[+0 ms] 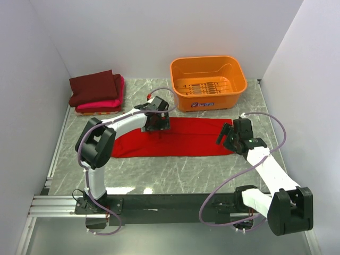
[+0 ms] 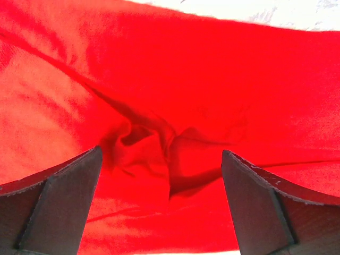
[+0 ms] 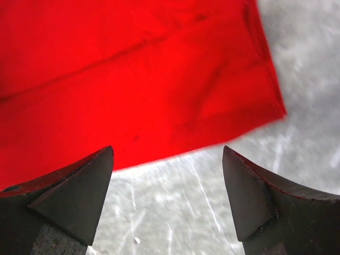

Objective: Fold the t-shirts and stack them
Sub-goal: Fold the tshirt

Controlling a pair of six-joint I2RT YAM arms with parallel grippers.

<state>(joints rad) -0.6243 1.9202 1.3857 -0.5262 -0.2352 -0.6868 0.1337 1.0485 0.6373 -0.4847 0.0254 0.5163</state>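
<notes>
While the bright red t-shirt is lying folded across the middle of the table, left gripper is hovering over its far edge, arm reaching forward, fingers apart, right gripper is hanging beside its right end, fingers apart

An orange plastic basket stands upright at the far side of the table, right of the middle and close to the rear wall. It is rectangular with rounded corners and a thick rim that flares outward. Rows of narrow slots are cut into its floor, and a small dark label is stuck on its near wall. The tabletop is grey with a marble pattern of pale veins, and it shows a soft glare in the right wrist view. Plain white walls enclose the table on the left, back and right. A silver aluminium rail lies along the near left corner. A thin metal strip runs up the table's left edge.
</notes>
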